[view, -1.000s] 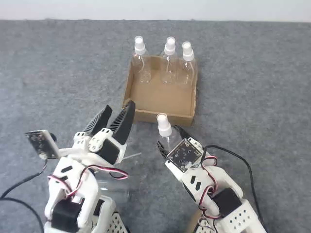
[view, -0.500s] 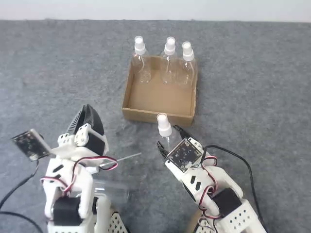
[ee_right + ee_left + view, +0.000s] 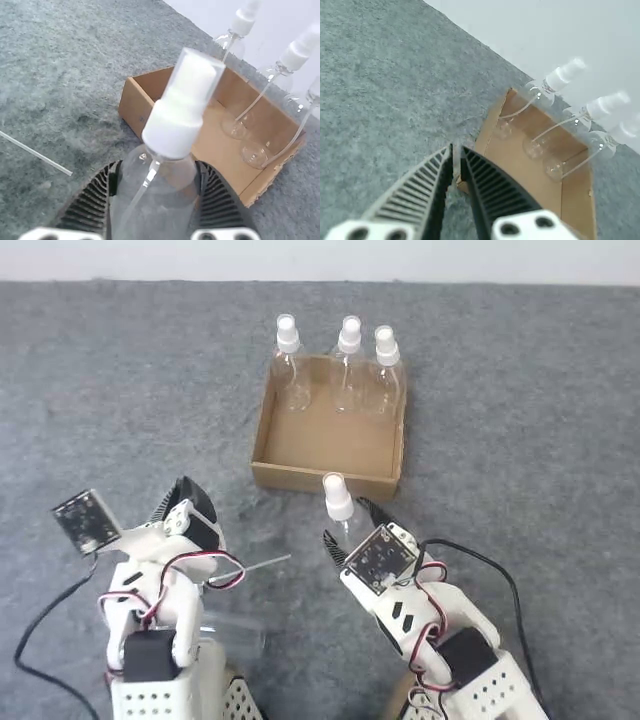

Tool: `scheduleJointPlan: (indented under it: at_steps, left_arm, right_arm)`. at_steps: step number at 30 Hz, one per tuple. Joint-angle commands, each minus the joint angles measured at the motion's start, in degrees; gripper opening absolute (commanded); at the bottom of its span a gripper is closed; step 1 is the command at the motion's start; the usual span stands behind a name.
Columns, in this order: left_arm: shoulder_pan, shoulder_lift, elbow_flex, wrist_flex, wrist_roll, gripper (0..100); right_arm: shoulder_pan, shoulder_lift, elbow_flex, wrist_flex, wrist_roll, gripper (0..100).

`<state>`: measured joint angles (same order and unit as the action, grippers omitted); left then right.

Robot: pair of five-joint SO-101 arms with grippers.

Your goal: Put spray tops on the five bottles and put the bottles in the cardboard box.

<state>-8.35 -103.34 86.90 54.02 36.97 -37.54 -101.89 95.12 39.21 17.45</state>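
The cardboard box (image 3: pixel 328 478) sits at the table's middle. Three clear bottles with white spray tops (image 3: pixel 348 365) stand along its far wall, also seen in the left wrist view (image 3: pixel 555 82). My right gripper (image 3: pixel 347 525) is shut on a fourth topped bottle (image 3: pixel 339 502) held upright just in front of the box; its fingers (image 3: pixel 95 200) clamp the bottle body (image 3: pixel 155 190). My left gripper (image 3: pixel 185 488) is shut and empty, left of that bottle and short of the box (image 3: pixel 530 150). A clear bottle (image 3: pixel 235 630) seems to lie by the left arm's base.
A thin clear dip tube (image 3: pixel 255 565) lies on the grey mat between the two arms, also in the right wrist view (image 3: pixel 35 152). Black cables trail from the arms' wrists. Open mat lies on both sides of the box.
The left gripper, open with its tips at the box's front left corner a second ago, has drawn back toward its base and shut. The right arm and its bottle have not moved.
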Motion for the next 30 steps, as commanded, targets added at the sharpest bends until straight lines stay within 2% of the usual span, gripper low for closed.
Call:
scheduleJointPlan:
  at_steps: [1, 12, 20, 30]
  left_arm:
    - [-0.2, -0.4, -0.1, -1.7, -0.4, 2]
    - [-0.3, -0.4, 1.3, -1.7, -0.4, 2]
    - [-0.3, -0.4, 1.6, -1.9, -0.4, 2]
    - [-0.3, -0.4, 2.0, -2.0, -0.4, 2]
  right_arm:
    - [0.7, -2.2, 1.2, -2.9, 0.0, 0.6]
    - [0.4, -2.2, 1.2, -10.2, -0.4, 0.6]
    - [0.3, -2.2, 1.1, -11.5, -0.5, 0.6]
    - [0.3, -2.2, -7.8, -15.3, -0.5, 0.6]
